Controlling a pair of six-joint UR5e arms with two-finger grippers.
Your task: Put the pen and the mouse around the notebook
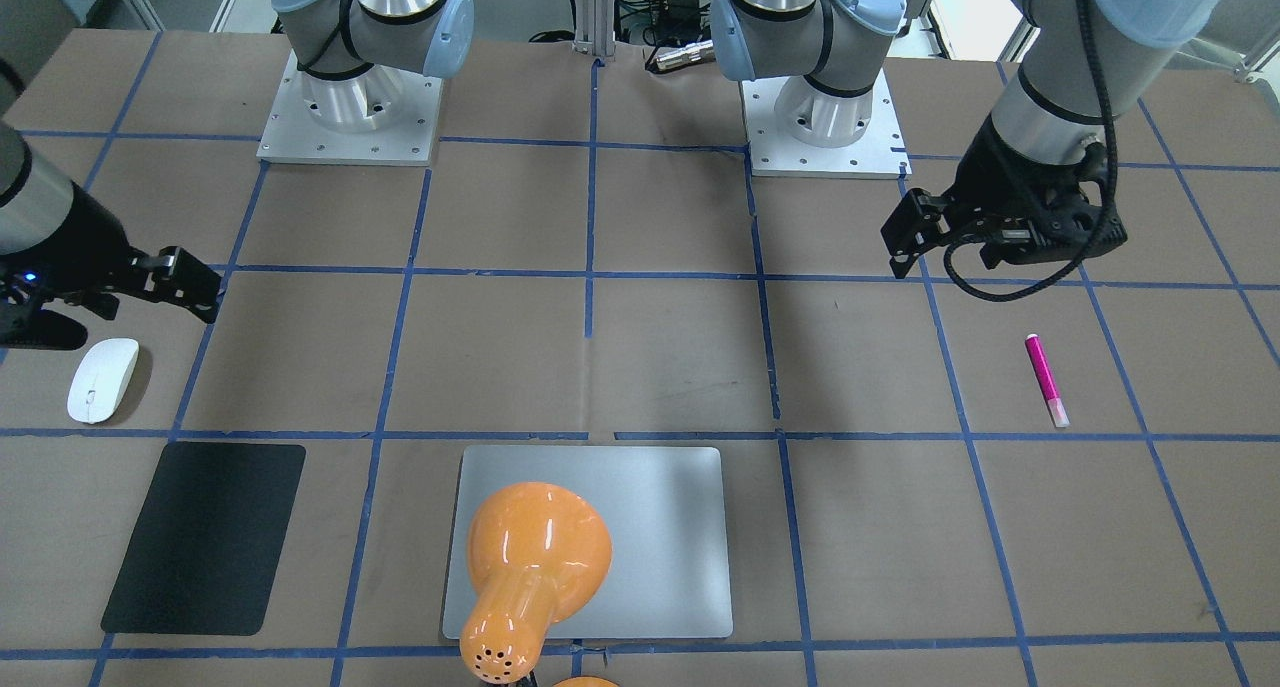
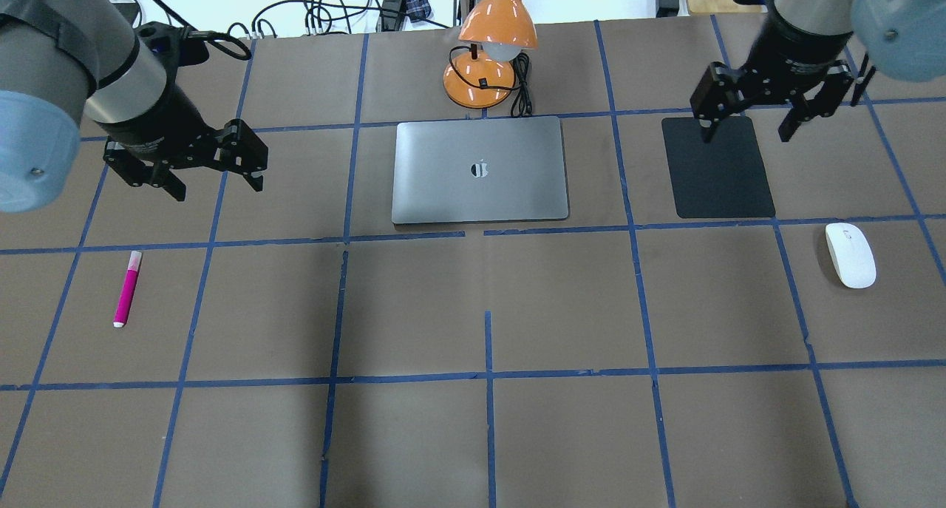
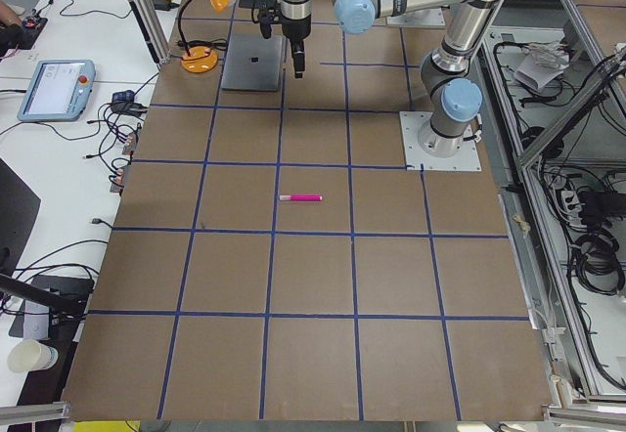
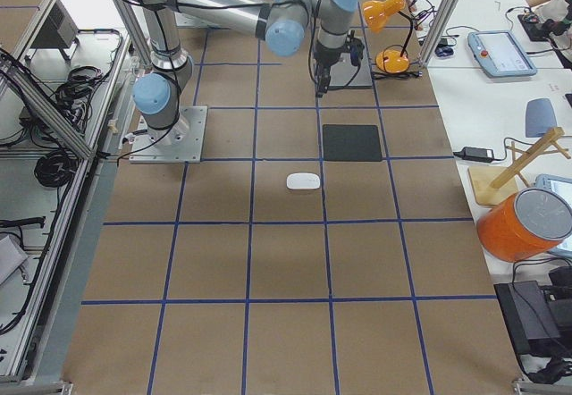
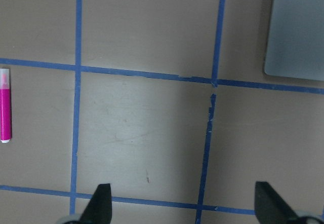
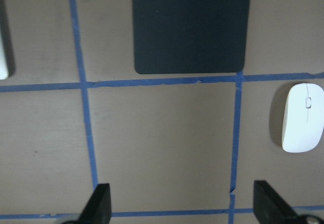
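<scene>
1. Pen [image 2: 126, 289] — slim, magenta-pink — lay well left of the flat silver-grey notebook [image 2: 480, 169].
2. Smooth white oval mouse [image 2: 850, 255] lay well right of it.
3. Left gripper [image 2: 219, 186] and right gripper [image 2: 745, 134] hovered wide open.

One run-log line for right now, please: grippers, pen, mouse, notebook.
left gripper open, empty | right gripper open, empty | pen lying far left of notebook | mouse lying right of black mat | placement not started

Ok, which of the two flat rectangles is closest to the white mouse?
The black mat, the smaller dark one: the mouse lies just past its corner. The silver notebook sits farther off, by the orange lamp.
</scene>
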